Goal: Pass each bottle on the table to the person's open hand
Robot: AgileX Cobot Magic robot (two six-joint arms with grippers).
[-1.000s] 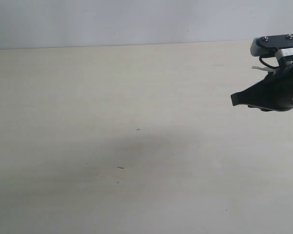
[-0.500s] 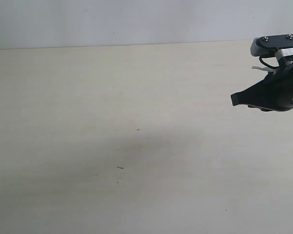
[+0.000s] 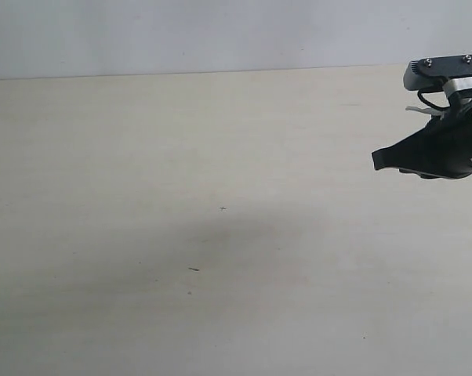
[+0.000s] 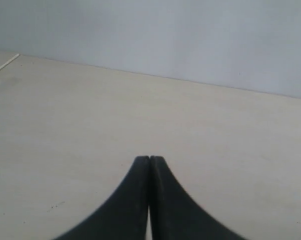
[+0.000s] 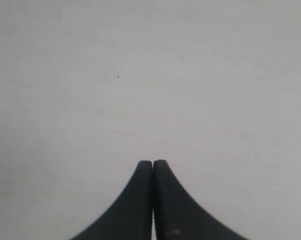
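No bottle and no person's hand shows in any view. The pale beige table (image 3: pixel 181 157) fills the exterior view. My right gripper (image 3: pixel 375 160) hangs above the table at the right edge of that view, its black fingers pressed together and pointing left. In the right wrist view the right gripper (image 5: pixel 153 162) is shut with nothing between its fingers, over bare tabletop (image 5: pixel 140 75). The left arm is outside the exterior view. In the left wrist view the left gripper (image 4: pixel 149 158) is shut and empty, with the table (image 4: pixel 90 110) beneath it.
A plain grey wall (image 3: pixel 220 31) rises behind the table's far edge, and the same wall (image 4: pixel 190 35) shows in the left wrist view. A few tiny dark specks (image 3: pixel 194 269) mark the tabletop. A table corner edge (image 4: pixel 3 65) appears in the left wrist view.
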